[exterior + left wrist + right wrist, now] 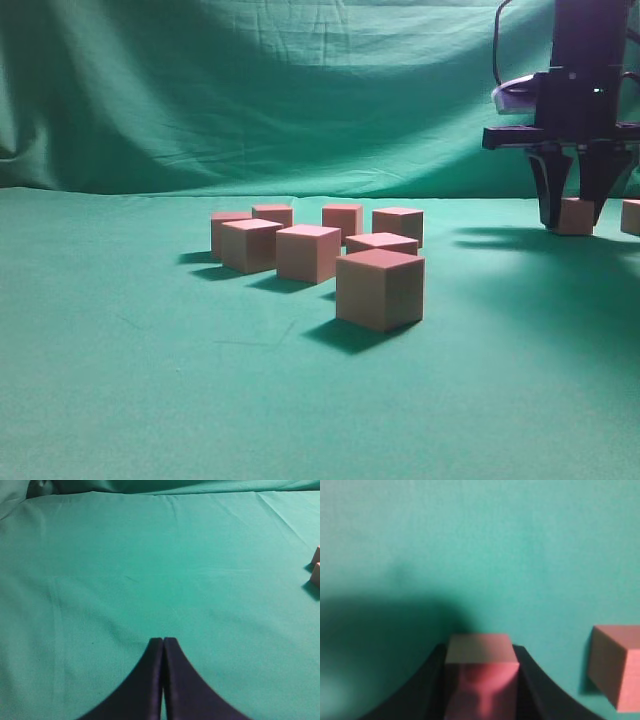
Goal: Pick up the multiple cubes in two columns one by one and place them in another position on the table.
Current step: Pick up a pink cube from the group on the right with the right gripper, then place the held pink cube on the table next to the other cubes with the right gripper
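Your right gripper (481, 680) clasps 1 matte salmon-pink cube (480, 652) resting on the green-cloth table (120, 400) (a neighbour (616, 667) sits just beside). Lift straight up; left gripper (163, 642) idles clenched.

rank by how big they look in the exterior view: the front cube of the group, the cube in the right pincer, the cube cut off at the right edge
1. Front cube, largest, as it sits nearest the camera.
2. Cube between the right pincer fingers, far smaller.
3. Edge cube, only partly in frame, so its rank is unsure.
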